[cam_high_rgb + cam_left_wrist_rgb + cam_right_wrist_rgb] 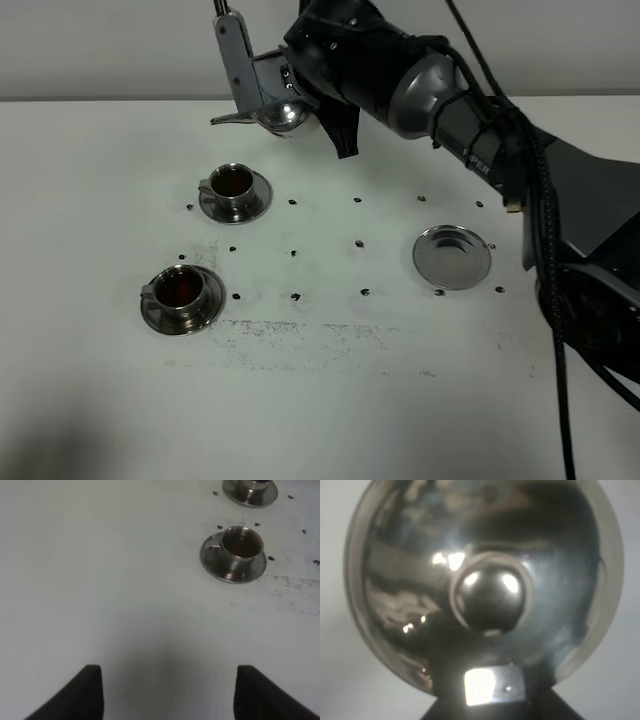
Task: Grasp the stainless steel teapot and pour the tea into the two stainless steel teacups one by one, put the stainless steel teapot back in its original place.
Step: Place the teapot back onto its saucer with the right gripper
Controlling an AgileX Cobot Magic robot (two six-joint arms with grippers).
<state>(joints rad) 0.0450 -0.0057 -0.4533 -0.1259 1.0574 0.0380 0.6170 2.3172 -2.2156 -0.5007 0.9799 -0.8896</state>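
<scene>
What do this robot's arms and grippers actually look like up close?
The right arm is chunky and black with a grey rounded joint, small white lettering and black cables running alongside. Its right gripper has dark fingers. The left gripper shows only two dark, blunt fingertips.

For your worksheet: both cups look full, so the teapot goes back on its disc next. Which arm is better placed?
Right: its gripper already holds the teapot, and the disc lies on its side.
</scene>
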